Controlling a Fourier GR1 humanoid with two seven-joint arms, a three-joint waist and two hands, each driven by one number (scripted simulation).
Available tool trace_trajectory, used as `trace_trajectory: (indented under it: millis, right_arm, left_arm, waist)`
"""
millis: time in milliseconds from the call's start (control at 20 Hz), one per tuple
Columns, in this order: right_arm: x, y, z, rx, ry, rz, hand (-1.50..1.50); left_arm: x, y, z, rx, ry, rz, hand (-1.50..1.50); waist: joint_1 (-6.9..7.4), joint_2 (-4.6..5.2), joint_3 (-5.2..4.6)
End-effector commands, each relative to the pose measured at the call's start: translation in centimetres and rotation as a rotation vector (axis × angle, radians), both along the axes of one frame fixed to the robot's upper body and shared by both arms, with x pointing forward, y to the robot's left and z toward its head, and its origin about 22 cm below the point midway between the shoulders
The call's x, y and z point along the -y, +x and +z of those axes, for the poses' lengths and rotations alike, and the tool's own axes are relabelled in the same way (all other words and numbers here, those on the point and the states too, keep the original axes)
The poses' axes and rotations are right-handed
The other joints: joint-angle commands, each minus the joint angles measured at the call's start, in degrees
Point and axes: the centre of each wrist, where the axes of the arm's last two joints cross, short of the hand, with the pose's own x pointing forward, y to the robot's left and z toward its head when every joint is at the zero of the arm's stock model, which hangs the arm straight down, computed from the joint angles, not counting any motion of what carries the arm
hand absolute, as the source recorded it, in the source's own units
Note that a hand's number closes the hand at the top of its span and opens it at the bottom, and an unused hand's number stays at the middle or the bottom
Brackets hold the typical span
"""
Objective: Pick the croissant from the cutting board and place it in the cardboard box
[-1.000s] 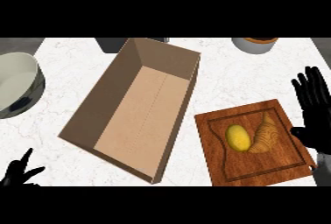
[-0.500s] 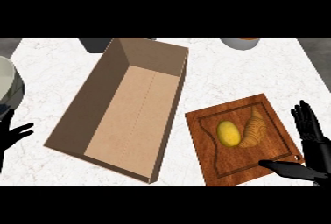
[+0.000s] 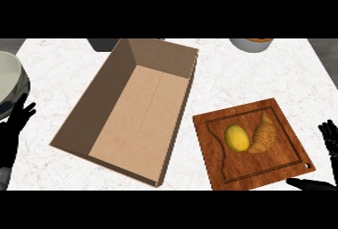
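right robot hand [image 3: 328,147] spread wide, holding nothing | croissant [image 3: 265,136] left of it on cutting board [image 3: 223,160]

There is one view only, taken from the robot's head and aimed steeply down at the counter [image 3: 264,76], so the white marbled top fills the frame almost flat-on. The camera sits close enough that the cardboard box [image 3: 128,114], left of centre, and the cutting board [image 3: 221,134], lower right, together span most of the frame. The frame's edges cut things off: a pale bowl [image 3: 10,80] at the left edge, a dark container [image 3: 102,43] and a light cup [image 3: 251,44] along the top. The robot's own side is the bottom edge, the counter's far side the top. No second view shares the scene.
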Motion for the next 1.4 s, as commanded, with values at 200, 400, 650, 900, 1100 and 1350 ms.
trace_trajectory:
  millis: [200,400,650,900,1100,1350]
  right_arm:
    - [3.3,2.3,3.7,-0.209,-0.367,0.122,-1.5]
    - [2.3,4.7,5.3,-0.327,-0.495,0.153,-1.5]
    - [-0.9,7.4,7.6,-0.428,-0.548,0.24,-1.5]
    - [-0.7,7.2,6.9,-0.479,-0.592,0.226,-1.5]
    - [-2.0,9.3,7.8,-0.475,-0.583,0.221,-1.5]
    - [-4.3,8.3,6.9,-0.489,-0.59,0.234,-1.5]
  left_arm:
    - [1.6,0.2,-1.2,-0.008,0.022,-0.018,0.0]
    - [1.4,2.1,0.7,-0.005,0.008,-0.024,0.0]
    - [0.0,1.8,-0.2,-0.013,0.018,-0.025,0.0]
    - [1.3,1.1,0.0,0.001,0.01,-0.017,0.0]
    - [0.4,0.9,-0.7,0.008,-0.005,-0.016,0.0]
    - [0.5,0.8,0.5,0.0,0.01,-0.011,0.0]
  waist:
    - [1.13,-0.24,-0.15]
    - [1.11,-0.15,-0.13]
    - [0.72,-0.29,-0.15]
    - [0.74,-0.37,-0.09]
    - [0.71,-0.31,-0.11]
    - [0.54,-0.36,-0.11]
